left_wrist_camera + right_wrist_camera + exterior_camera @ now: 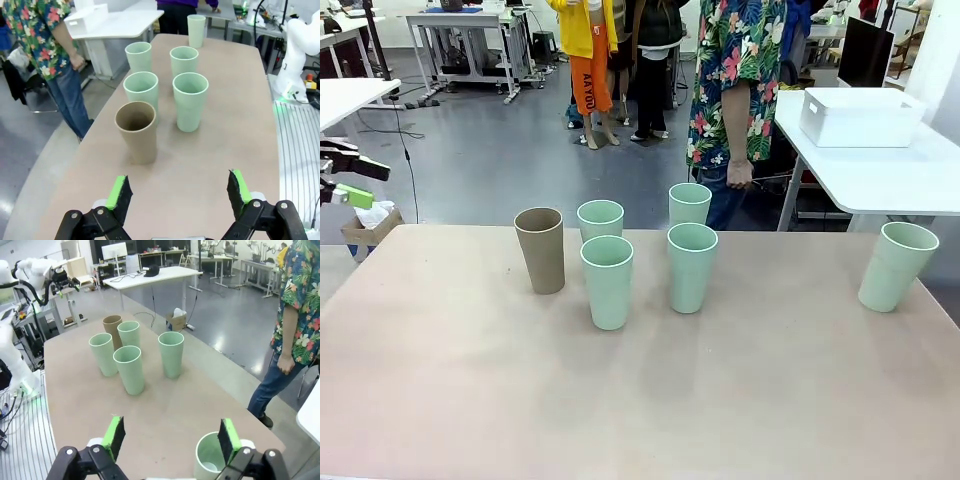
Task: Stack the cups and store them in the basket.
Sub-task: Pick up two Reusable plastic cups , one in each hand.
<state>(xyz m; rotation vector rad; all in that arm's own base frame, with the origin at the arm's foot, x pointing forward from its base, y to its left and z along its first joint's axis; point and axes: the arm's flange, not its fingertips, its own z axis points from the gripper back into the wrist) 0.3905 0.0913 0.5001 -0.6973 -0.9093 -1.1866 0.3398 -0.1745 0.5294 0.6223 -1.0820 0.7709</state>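
A tan-brown cup (pixel 540 250) and several mint green cups stand upright on the table, among them a front pair (pixel 607 282) (pixel 692 267). One green cup (pixel 897 266) stands alone at the right edge. The white basket (pixel 860 115) sits on a separate white table at the back right. My left gripper (pixel 365 182) hangs open off the table's left side; in the left wrist view it (pixel 178 190) is open, well short of the tan cup (pixel 136 131). My right gripper (pixel 171 437) is open above the lone green cup (pixel 210 457), which lies under its right finger.
A person in a floral shirt (pixel 740 80) stands at the far edge with a hand (pixel 740 172) hanging down. The near half of the table (pixel 620 400) is bare. A cardboard box (pixel 365 232) sits on the floor at the left.
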